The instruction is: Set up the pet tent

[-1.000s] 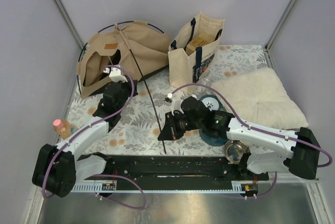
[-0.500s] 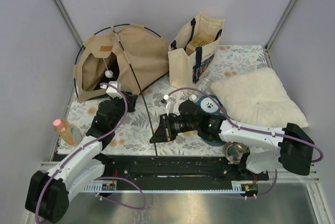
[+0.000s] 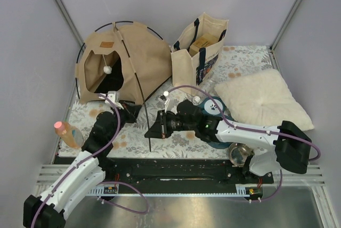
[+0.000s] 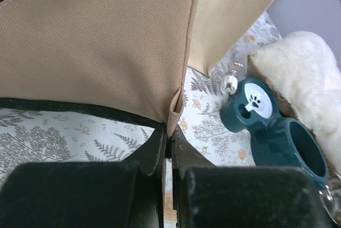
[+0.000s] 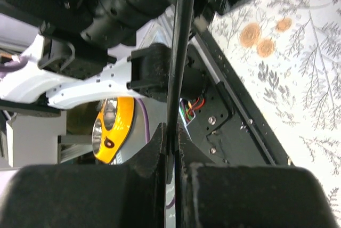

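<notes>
Roughly at table (image 3: 184, 144) far-left corner: pet tent (image 3: 146, 60), tan canvas standing, arched doorway toward left edge. Fluffy pillow (image 3: 261, 97) along right edge. Cream tote bag (image 3: 187, 60) at far edge, just right of tent; side print unreadable. Left gripper (image 4: 170, 138) pinched on tent's near hem corner. Right gripper (image 5: 170, 138) clamped on black pole (image 5: 181, 52). White lid (image 4: 256, 100) on teal bowl: dark paw print. Brown label patch (image 3: 107, 46): writing too small. White pom-pom (image 3: 107, 70) hangs in doorway.

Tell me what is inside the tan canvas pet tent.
Through the arched doorway of the tan canvas pet tent, a small white pom-pom hangs on a string. Behind it the interior is dark. The canvas walls cover the rest, so anything deeper cannot be seen.
</notes>
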`<state>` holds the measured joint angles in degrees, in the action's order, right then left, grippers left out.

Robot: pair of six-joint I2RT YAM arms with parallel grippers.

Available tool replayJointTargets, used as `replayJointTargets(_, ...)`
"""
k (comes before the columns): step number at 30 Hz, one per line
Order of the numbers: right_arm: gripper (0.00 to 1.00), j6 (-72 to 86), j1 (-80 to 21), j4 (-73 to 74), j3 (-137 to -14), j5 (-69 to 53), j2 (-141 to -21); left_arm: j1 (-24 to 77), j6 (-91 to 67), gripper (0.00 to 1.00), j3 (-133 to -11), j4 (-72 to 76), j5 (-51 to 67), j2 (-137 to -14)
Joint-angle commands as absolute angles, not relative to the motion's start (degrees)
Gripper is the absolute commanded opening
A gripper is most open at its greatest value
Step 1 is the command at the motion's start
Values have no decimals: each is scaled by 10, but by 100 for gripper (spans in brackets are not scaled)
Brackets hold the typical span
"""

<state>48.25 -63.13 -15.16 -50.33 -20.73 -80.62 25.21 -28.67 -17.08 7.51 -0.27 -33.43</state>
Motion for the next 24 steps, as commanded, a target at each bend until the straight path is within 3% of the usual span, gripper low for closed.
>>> replayJointTargets(1,0,451,-617,-253,-573,-84,-810,276,-328,0,-151,-14,19,-296)
replayJointTargets(8,0,433,-592,-258,-611,-46,-820,279,-355,0,-189,-143,4,-272)
replayJointTargets(24,0,425,-535,-265,-712,-19,-874,280,-396,0,-236,-236,20,-279)
